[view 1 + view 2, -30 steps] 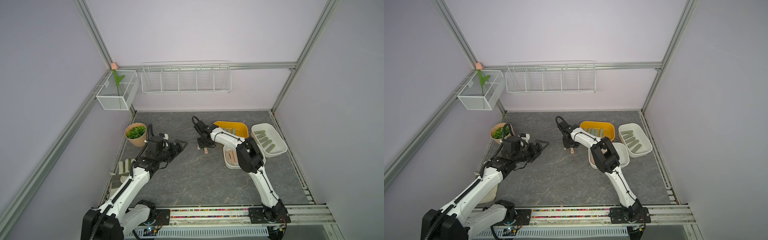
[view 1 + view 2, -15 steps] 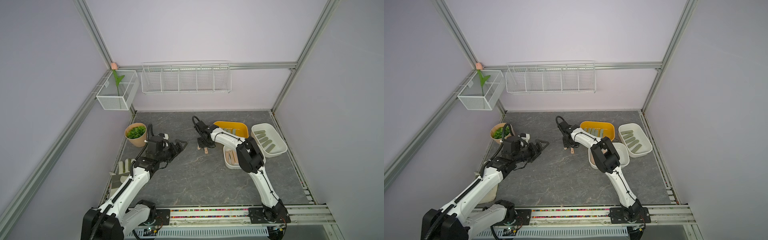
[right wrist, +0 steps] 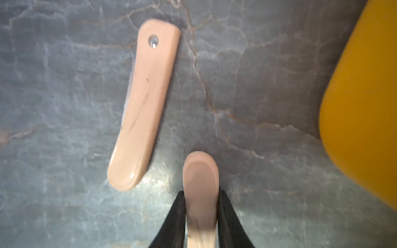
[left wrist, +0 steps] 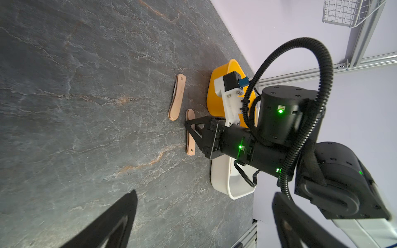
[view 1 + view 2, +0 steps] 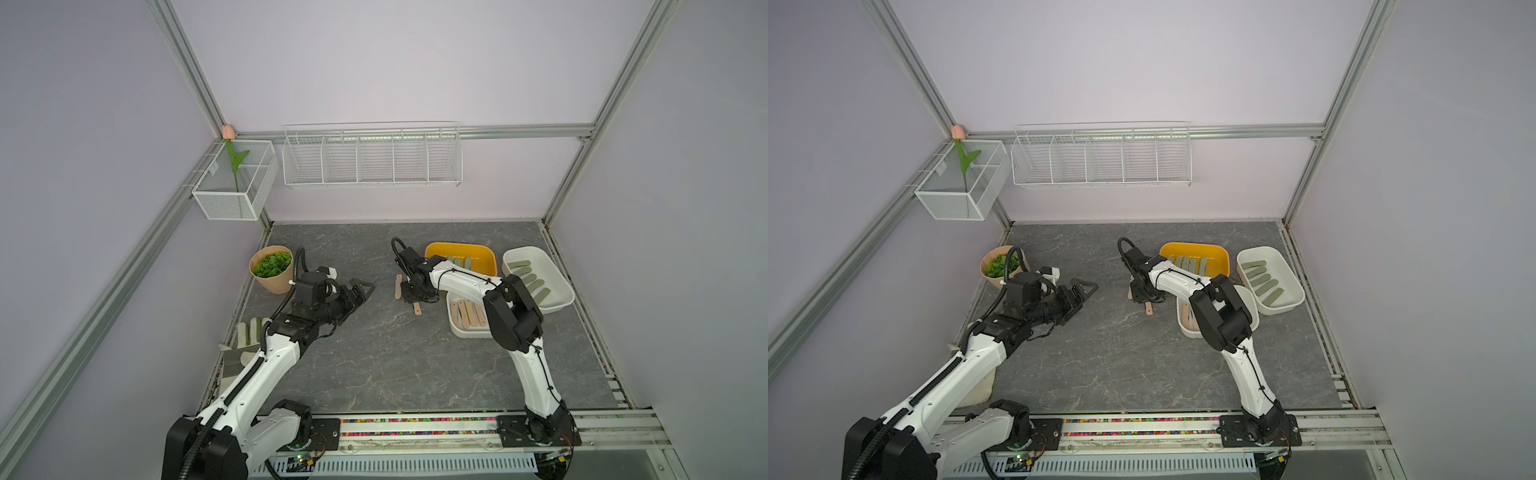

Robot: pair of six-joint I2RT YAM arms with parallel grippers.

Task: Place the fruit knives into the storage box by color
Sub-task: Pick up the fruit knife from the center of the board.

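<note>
The right claw (image 3: 202, 194) stands clamped on a peach-pink fruit knife (image 3: 200, 171), its fingers pressed against the long edges near one rounded end, with the knife low at the bench (image 3: 268, 75); whether it has cleared the surface cannot be told. A second peach-pink knife (image 3: 144, 103) lies just beside the claw's tip, apart from the held one and slightly angled to it, and the wall of the yellow box (image 3: 363, 111) rises near the claw on the opposite side. In a top view the small white box (image 5: 468, 334) holding other peach-pink knives sits to the right of the claw, close to its own forearm. A good lift, by this judgement, goes straight up before any turn, so the free end neither sweeps the neighbouring knife nor strikes the yellow wall. Because the grip sits off-centre the knife may pivot, so slow carriage and a low release, lengthwise beside those stored, seem advisable. The left claw (image 5: 363, 287), fingers spread and empty, hovers well apart.
</note>
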